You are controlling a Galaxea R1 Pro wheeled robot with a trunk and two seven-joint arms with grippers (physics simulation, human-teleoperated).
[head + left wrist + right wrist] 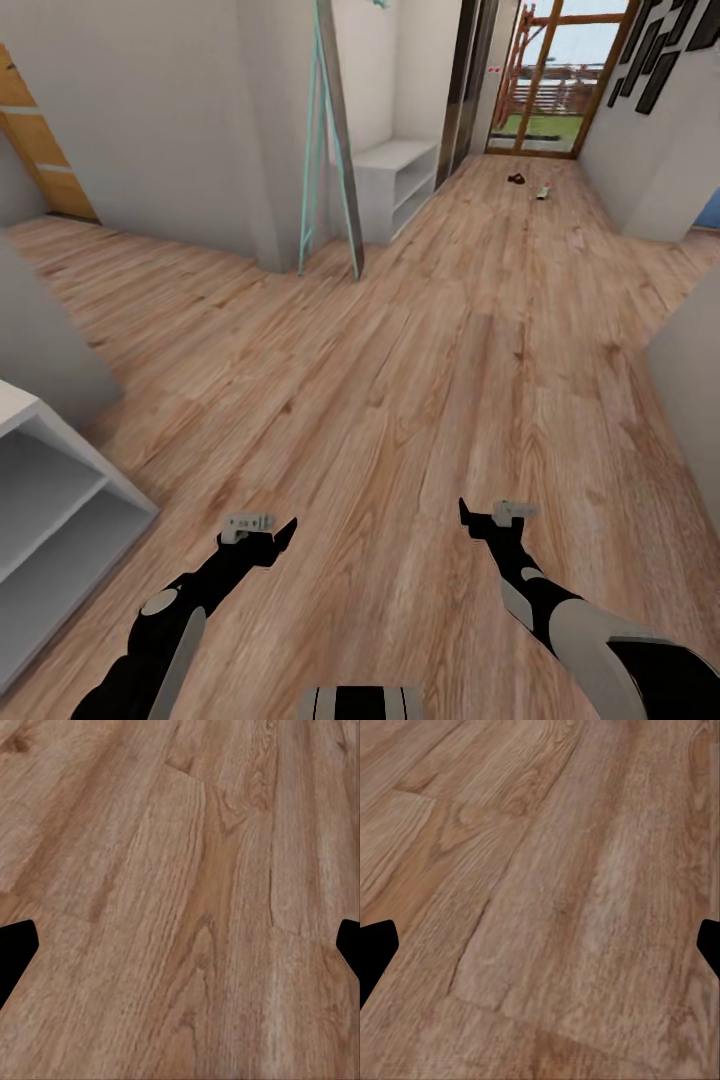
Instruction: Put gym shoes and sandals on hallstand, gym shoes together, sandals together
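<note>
Way down the corridor floor (430,380) sit a sandal (517,180) and gym shoe (543,191); both jaws apart, empty. Driving in could kick them.

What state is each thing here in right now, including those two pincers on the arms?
Left pincer: open, empty, held above the floor.
Right pincer: open, empty, held above the floor.
Dark sandal: lying on the corridor floor, far down the hall.
Gym shoe: lying on the floor beside the sandal, not on any rack.
Far grey shelf unit: open shelves, nothing seen on them.
Near grey shelf unit: open shelves, nothing seen inside.
</note>
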